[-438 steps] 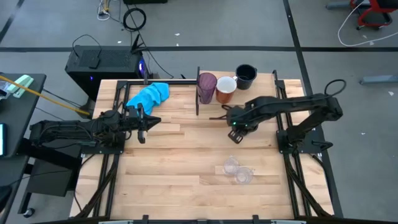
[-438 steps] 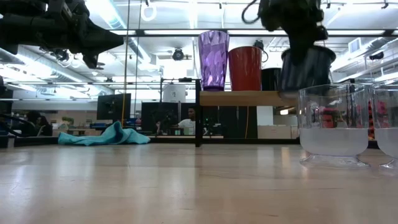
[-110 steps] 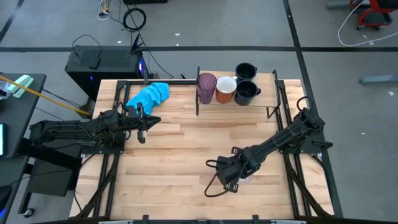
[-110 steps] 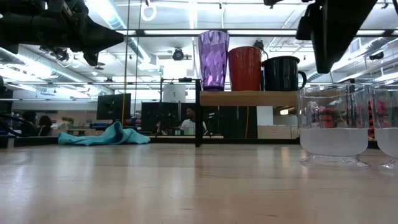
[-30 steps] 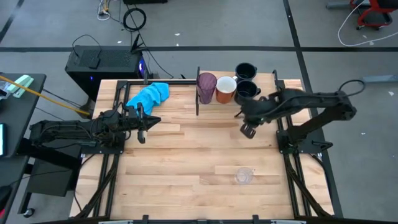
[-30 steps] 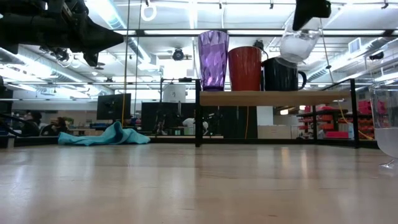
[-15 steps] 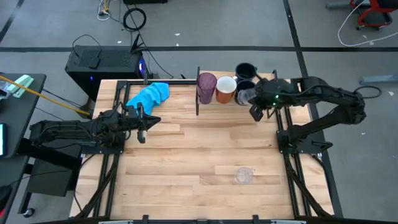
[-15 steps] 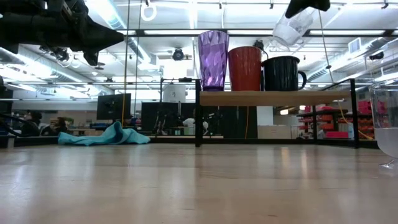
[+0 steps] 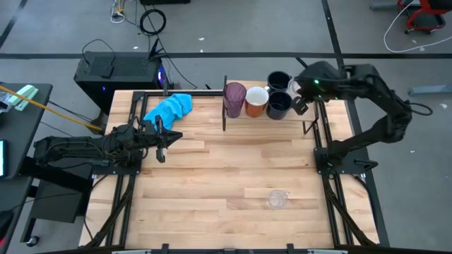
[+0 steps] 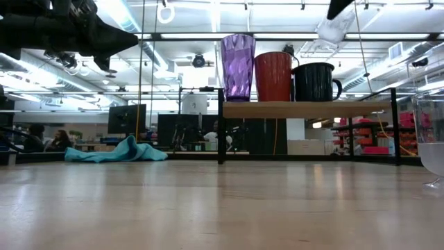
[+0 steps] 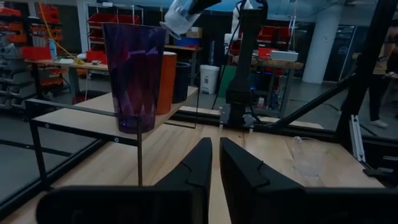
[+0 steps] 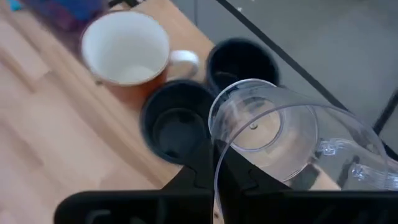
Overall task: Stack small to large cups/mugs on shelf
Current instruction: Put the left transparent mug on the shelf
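- Fingers of the right gripper [image 12: 214,165] clamp the rim of a small clear cup [image 12: 267,134], one in, one out; cup held tilted, in the air above the right end of the shelf [image 10: 305,109], beside the two navy mugs.
- Left gripper [image 9: 161,135] hovers off the table's left side, near the blue cloth [image 9: 169,107]; fingers nearly together with a thin gap, nothing held.
- On the shelf, in a row: purple tumbler [image 9: 234,99], orange mug [image 9: 256,100], front navy mug [image 9: 279,104]; second navy mug [image 9: 279,81] sits behind it at the back edge.
- Other clear cup [image 9: 276,200] stands on the tabletop [image 9: 212,183], well apart from the shelf, near the front right.
- Step, as I judge it: placing the carried clear cup on the shelf, to the right of the navy mugs.
- Next move likely calls for righting the cup, lowering it onto bare wood, then letting go; after that the second clear cup is left to fetch.
- Room: low view shows free shelf to the right of the front mug's handle, up to the black upright [image 10: 396,125].
- Edges: shelf is narrow front to back, so a cup set off-centre could tip off; the mug handle and right upright bound the slot.
- Open tabletop between shelf and remaining cup looks free for travel.
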